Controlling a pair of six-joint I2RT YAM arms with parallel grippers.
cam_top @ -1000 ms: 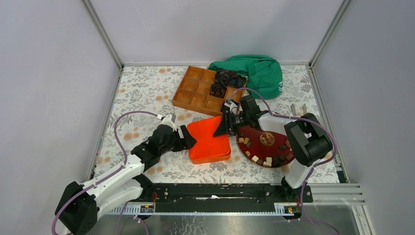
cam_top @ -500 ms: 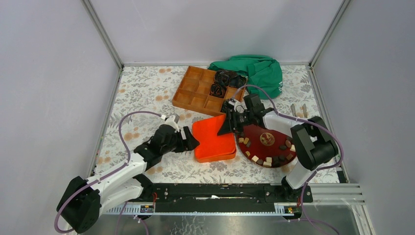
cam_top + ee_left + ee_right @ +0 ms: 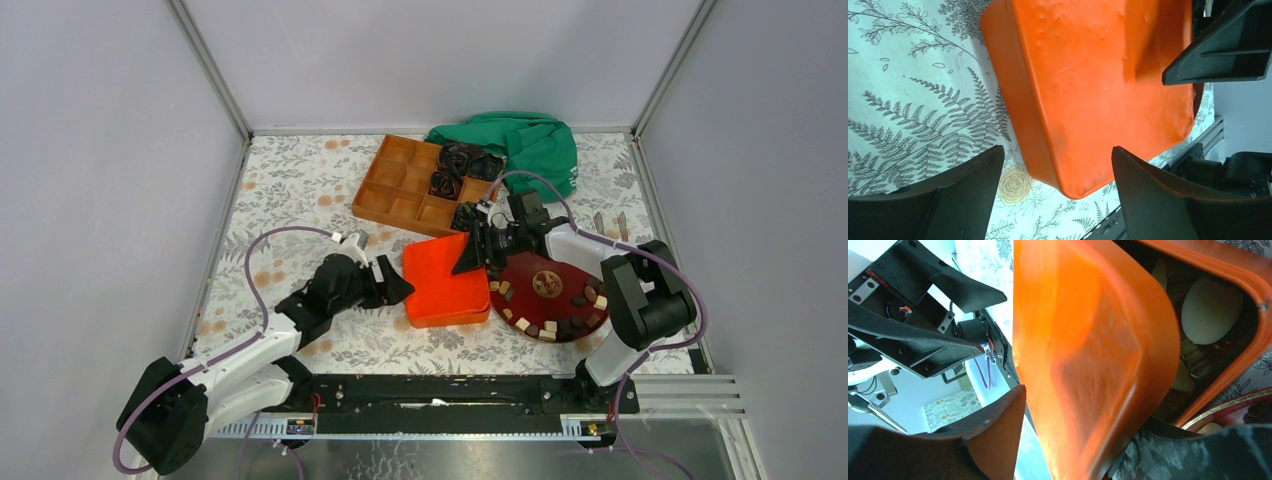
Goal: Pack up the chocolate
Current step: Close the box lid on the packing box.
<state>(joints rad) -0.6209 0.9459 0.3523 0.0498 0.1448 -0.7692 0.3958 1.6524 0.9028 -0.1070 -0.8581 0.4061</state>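
Observation:
The chocolate (image 3: 548,326), small dark, tan and cream pieces, lies along the near rim of a dark red plate (image 3: 522,270) on the right. An orange lid (image 3: 445,282) lies left of the plate, its far right corner lifted. My right gripper (image 3: 473,255) is opening at that corner; in the right wrist view the lid (image 3: 1083,340) stands edge-on in the gripper (image 3: 1083,410). My left gripper (image 3: 396,290) is open at the lid's left side; in the left wrist view its fingers (image 3: 963,190) straddle the lid's near corner (image 3: 1068,185) without touching it.
An orange compartment box (image 3: 395,190) stands behind the lid, with black crinkled bundles (image 3: 458,160) in its right cells. A cream rounded piece (image 3: 1210,310) shows in the orange box under the lid. A green cloth (image 3: 530,145) lies at the back. The black rail (image 3: 450,395) runs along the near edge.
The lid has slid to the right toward the plate, along with my right gripper. My left gripper has followed it to the right, still open.

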